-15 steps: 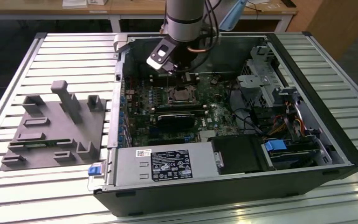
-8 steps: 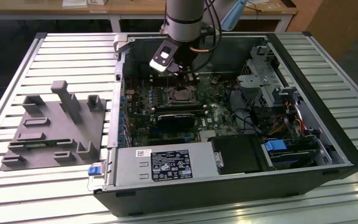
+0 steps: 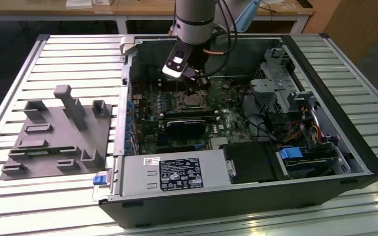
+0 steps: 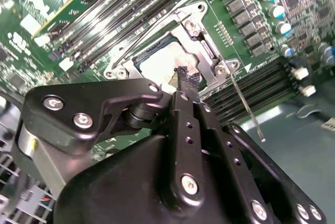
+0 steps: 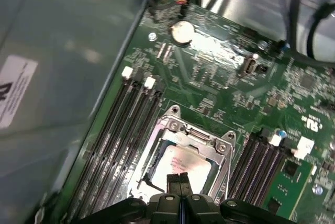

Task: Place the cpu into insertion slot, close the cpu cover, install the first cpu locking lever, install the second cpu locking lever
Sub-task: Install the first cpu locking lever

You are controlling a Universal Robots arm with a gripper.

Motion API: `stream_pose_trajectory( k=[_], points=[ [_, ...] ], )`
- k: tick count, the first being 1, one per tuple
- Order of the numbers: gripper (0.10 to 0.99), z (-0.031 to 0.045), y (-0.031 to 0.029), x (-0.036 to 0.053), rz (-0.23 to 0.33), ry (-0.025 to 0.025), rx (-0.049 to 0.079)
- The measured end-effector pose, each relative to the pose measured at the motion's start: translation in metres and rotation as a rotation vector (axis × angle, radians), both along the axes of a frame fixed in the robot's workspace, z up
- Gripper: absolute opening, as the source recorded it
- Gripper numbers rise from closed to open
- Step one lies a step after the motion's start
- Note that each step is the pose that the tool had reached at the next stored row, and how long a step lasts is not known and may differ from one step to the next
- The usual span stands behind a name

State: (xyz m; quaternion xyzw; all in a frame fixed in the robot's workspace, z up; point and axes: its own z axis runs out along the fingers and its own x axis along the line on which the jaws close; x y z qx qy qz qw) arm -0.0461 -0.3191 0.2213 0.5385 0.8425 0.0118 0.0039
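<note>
Slatted metal worktop (image 3: pixel 57 49) carries an open computer case (image 3: pixel 208 209) lying on its side, with a grey moulded fixture (image 3: pixel 51 142) beside it toward the exterior view's left. The arm (image 3: pixel 194 19) reaches down into the case, and its gripper (image 3: pixel 190 82) hangs just above the middle of the green motherboard (image 5: pixel 220 88).

In the first wrist view the cpu (image 5: pixel 183 162) sits inside the insertion slot (image 5: pixel 171 124), its pale metal top showing through the window of the cpu cover (image 5: pixel 207 141). The cover lies down flat over the chip, framing it on every side that shows.

The jaws are pressed together with nothing between them; only a thin seam divides the two black fingers (image 5: pixel 174 182). Their joined tip hovers over the edge of the chip, near the cover's frame (whether it actually touches the metal I cannot tell).

In the second wrist view a thin metal lever (image 4: pixel 245 103) stands out from one corner of the socket, slanting free across the neighbouring memory slots (image 4: pixel 251 90), its far end over the grey case floor. More long black memory slots (image 5: pixel 112 145) flank the socket's other side, and a coin cell (image 5: pixel 181 32) sits further along the board.
</note>
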Motion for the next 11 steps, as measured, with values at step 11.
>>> stream_pose_trajectory(
  k=[11],
  points=[
    [0.102, -0.0006, 0.0000, 0.0000, 0.201, 0.0000, 0.000]
  ],
)
